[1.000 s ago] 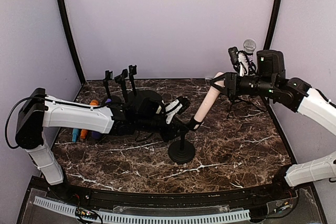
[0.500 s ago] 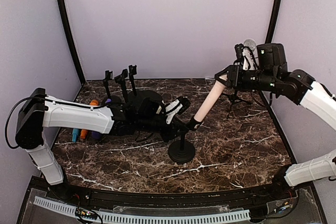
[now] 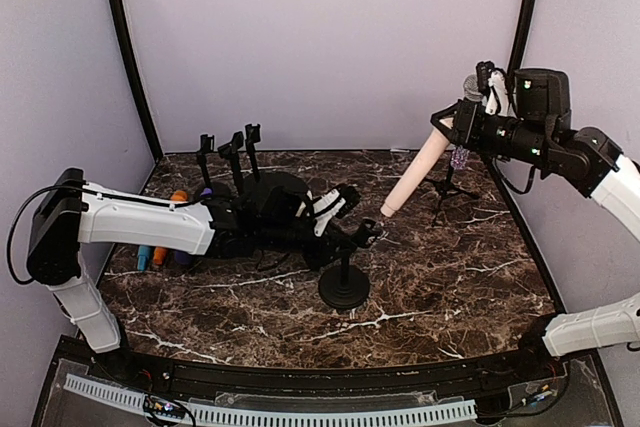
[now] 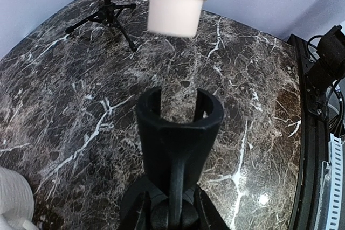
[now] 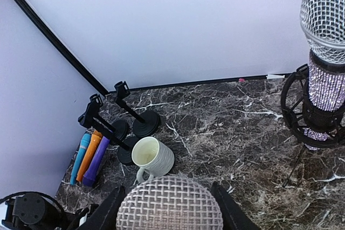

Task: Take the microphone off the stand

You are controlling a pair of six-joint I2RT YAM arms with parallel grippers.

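Note:
The pink microphone (image 3: 415, 172) hangs tilted in the air, its lower end clear of the black stand's clip (image 3: 364, 234). My right gripper (image 3: 463, 125) is shut on its mesh head (image 5: 168, 204), with a finger (image 5: 109, 209) on each side. In the left wrist view the empty clip (image 4: 178, 112) sits just below the microphone's pink end (image 4: 176, 1). My left gripper (image 3: 343, 239) is shut on the stand's stem (image 4: 178, 187), above its round base (image 3: 344, 289).
A second microphone with a glittery purple body (image 5: 322, 84) stands in a tripod (image 3: 447, 190) at the back right, close to my right gripper. Three empty stands (image 3: 232, 152), a white mug (image 5: 153, 158) and coloured microphones (image 5: 89, 157) lie at the back left.
My right gripper has risen up and to the right with the pink microphone, drawing its lower end out of the clip. The left gripper stays on the stand.

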